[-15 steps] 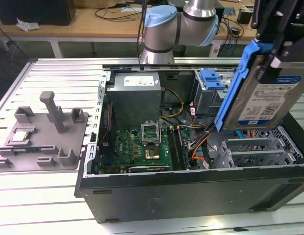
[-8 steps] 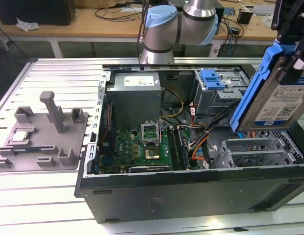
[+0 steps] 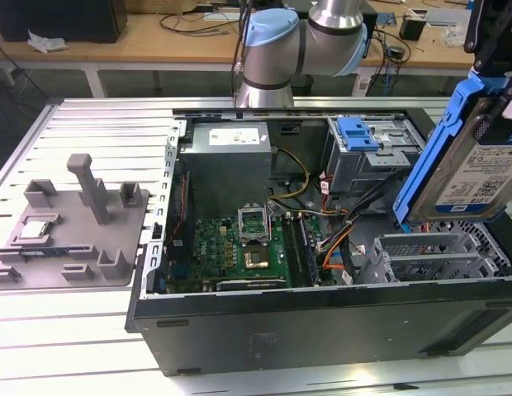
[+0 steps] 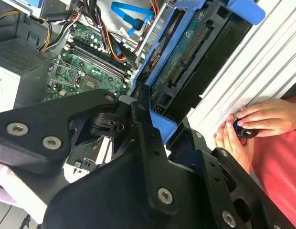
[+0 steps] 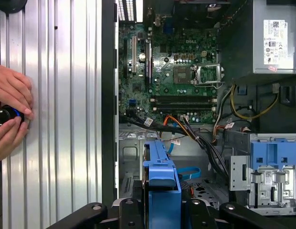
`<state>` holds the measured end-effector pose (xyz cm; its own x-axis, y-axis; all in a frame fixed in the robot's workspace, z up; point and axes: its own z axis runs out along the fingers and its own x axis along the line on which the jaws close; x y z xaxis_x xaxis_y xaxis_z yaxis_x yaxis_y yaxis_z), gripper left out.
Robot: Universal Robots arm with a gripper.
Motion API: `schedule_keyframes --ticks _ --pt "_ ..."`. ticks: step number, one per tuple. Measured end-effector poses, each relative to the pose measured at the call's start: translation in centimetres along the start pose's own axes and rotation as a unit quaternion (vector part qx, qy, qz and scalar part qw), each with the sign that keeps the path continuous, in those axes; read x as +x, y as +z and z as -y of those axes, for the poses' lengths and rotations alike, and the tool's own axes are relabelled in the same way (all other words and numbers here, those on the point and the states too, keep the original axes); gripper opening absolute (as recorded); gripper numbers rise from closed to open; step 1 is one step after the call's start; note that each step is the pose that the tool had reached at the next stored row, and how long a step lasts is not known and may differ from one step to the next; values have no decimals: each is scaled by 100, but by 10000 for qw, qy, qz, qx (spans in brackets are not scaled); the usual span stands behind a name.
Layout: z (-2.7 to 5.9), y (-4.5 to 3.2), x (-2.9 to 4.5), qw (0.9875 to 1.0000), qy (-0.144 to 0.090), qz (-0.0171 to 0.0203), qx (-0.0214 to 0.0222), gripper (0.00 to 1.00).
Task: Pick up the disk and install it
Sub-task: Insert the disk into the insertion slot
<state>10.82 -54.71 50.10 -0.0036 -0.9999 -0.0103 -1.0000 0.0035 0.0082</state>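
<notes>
The disk (image 3: 473,169), a silver drive with a white-and-blue label in a blue rail frame, hangs tilted above the open computer case's (image 3: 322,318) end at the exterior view's right. My gripper (image 3: 497,70) is shut on its upper end. The second wrist view shows the disk's (image 4: 185,64) green circuit side between the black fingers (image 4: 145,125). In the first wrist view the disk (image 5: 160,174) appears edge-on, over the metal bay (image 5: 133,157) beside the motherboard (image 5: 179,78).
A drive cage with a blue latch (image 3: 359,134) sits at the case's back, with the power supply (image 3: 229,161) and cable bundles (image 3: 343,223) nearby. A grey fixture (image 3: 74,223) holding a small chip stands at the exterior view's left. A person's hands (image 5: 8,114) rest on the ribbed table.
</notes>
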Motion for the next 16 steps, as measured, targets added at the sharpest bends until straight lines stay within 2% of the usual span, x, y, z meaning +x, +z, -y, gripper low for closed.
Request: schedule_keyframes --ticks 16 --pt "25 23 0 10000 0 1 0 37"
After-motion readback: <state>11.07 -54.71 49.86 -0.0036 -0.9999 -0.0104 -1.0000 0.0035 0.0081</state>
